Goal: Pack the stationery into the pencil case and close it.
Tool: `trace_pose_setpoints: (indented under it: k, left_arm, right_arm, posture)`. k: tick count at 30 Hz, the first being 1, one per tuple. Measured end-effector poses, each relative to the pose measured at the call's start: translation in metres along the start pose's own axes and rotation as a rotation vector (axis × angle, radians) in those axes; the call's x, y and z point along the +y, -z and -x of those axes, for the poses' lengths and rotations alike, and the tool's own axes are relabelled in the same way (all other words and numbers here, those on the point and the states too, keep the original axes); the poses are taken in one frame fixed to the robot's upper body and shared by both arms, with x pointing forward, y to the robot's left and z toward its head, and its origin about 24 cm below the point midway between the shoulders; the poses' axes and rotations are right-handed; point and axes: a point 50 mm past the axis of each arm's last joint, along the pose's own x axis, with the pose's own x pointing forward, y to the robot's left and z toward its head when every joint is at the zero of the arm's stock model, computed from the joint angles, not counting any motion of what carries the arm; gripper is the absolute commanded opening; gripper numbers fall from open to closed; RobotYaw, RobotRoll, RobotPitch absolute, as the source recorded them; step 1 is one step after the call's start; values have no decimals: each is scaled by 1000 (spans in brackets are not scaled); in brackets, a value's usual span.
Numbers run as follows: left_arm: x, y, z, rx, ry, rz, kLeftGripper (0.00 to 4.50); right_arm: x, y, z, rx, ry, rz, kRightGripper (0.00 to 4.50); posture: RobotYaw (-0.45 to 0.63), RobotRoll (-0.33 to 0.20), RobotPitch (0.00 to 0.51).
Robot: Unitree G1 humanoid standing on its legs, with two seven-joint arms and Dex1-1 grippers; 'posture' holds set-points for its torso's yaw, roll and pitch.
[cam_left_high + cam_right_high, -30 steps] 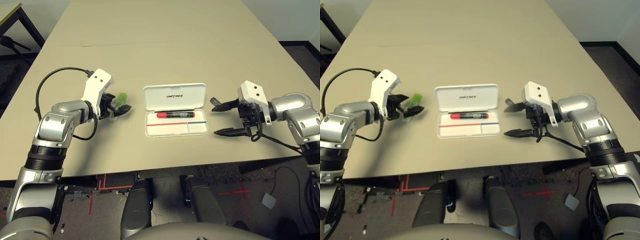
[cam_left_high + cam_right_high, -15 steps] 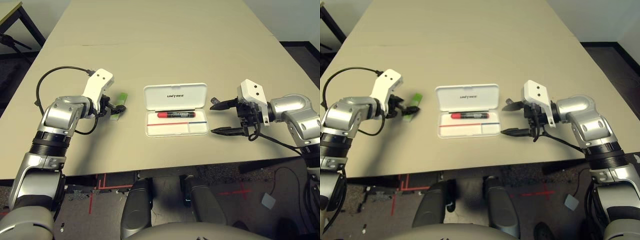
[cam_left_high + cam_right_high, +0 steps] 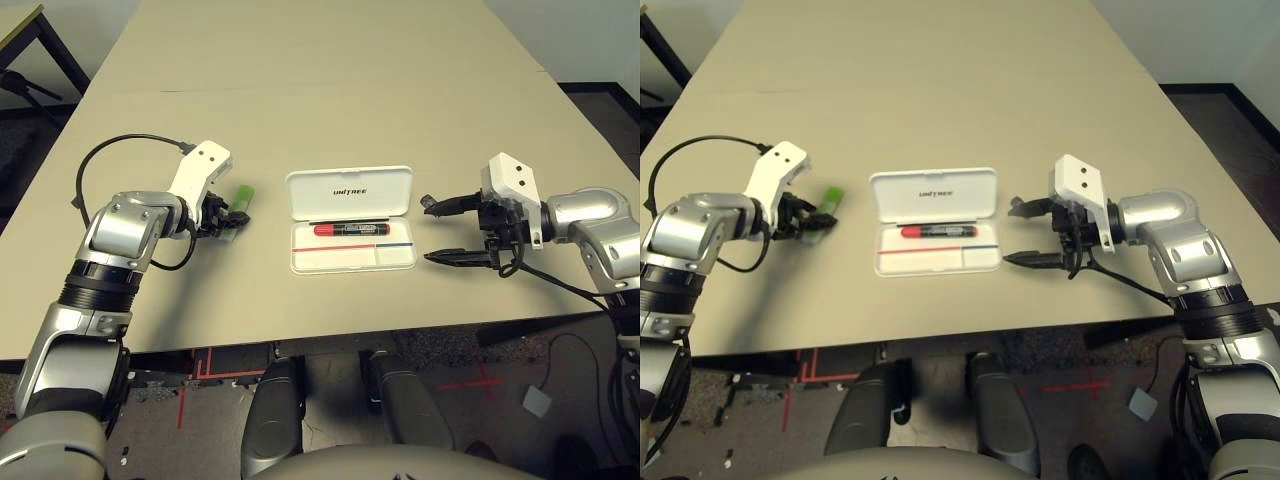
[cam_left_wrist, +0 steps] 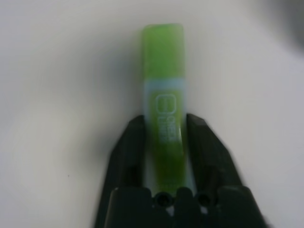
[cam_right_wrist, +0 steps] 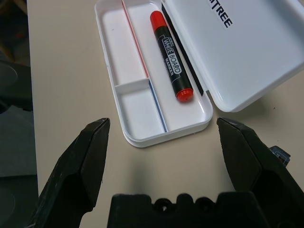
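The lime-green highlighter (image 3: 240, 197) lies flat on the table, left of the pencil case. My left gripper (image 3: 222, 214) is closing on its near end, and the left wrist view has a black finger (image 4: 130, 142) on each side of the highlighter (image 4: 164, 85). The white pencil case (image 3: 350, 263) lies open, lid back, with the red-capped marker (image 3: 350, 229) in its tray (image 5: 164, 135). My right gripper (image 3: 430, 231) stands open just right of the case, holding nothing. A small dark block (image 5: 279, 153) peeks out beside its far finger.
A black cable (image 3: 95, 165) loops from the left wrist over the table. The table's front edge (image 3: 330, 335) is close below the case. Bare tabletop stretches away behind the case, crossed by a seam (image 3: 330, 88).
The left gripper's fingers, open around the highlighter a second ago, are closing on it. The right gripper has shifted slightly and stays open.
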Motion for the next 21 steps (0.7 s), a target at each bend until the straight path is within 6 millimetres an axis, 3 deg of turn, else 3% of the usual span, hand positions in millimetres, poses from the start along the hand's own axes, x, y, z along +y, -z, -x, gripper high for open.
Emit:
trace_pose_setpoints:
  k: [11,21]
  left_arm:
    - [4,4,6,-4,14,-36,1073]
    - [-5,15,18,-53,174,-213,1073]
  right_arm:
    - [0,0,0,0,0,3,4500]
    - [-2,2,5,6,2,16,4500]
  posture:
    - [-3,0,184]
    - [21,0,182]
